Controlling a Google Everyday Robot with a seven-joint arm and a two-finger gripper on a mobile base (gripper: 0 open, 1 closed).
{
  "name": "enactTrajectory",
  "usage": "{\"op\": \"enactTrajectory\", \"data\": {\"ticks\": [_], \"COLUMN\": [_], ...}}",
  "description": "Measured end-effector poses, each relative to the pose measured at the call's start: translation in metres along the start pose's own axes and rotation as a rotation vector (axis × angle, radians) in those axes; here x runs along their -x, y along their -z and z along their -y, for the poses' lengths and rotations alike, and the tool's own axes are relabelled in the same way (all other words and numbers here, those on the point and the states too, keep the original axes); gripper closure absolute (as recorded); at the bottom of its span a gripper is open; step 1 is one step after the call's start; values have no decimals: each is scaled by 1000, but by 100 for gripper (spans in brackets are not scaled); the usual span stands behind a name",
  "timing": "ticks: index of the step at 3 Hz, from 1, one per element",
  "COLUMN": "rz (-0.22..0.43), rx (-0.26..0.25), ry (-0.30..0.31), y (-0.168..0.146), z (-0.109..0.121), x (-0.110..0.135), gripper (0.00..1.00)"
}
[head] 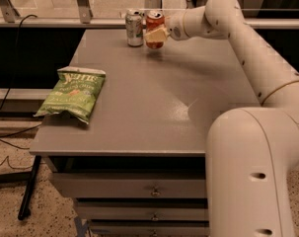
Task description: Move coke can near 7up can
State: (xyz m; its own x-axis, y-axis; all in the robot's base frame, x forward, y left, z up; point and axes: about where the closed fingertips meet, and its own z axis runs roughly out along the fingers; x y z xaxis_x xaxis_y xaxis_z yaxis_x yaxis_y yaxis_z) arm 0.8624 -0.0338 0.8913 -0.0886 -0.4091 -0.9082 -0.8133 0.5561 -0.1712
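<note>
The red coke can [154,19] is upright at the far edge of the grey table, in my gripper [156,34], whose pale fingers [157,33] are opening around its lower half. The silver-green 7up can [134,28] stands upright just left of the coke can, with a narrow gap between them. My white arm reaches in from the right across the far side of the table. I cannot tell whether the coke can's base rests on the table or hangs just above it.
A green chip bag [71,93] lies flat near the table's left edge. The grey table [149,112] has drawers below its front edge. A rail and glass panel run behind the far edge. My arm's big white elbow fills the lower right.
</note>
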Motion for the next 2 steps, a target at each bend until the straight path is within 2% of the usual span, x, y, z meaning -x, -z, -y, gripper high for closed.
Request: {"op": "enactTrajectory", "data": {"ticks": [2], "rz": [-18], "rx": [21], "ry": [-44], "y": [-16], "z": [1], "x": [-8], "gripper": [35]}}
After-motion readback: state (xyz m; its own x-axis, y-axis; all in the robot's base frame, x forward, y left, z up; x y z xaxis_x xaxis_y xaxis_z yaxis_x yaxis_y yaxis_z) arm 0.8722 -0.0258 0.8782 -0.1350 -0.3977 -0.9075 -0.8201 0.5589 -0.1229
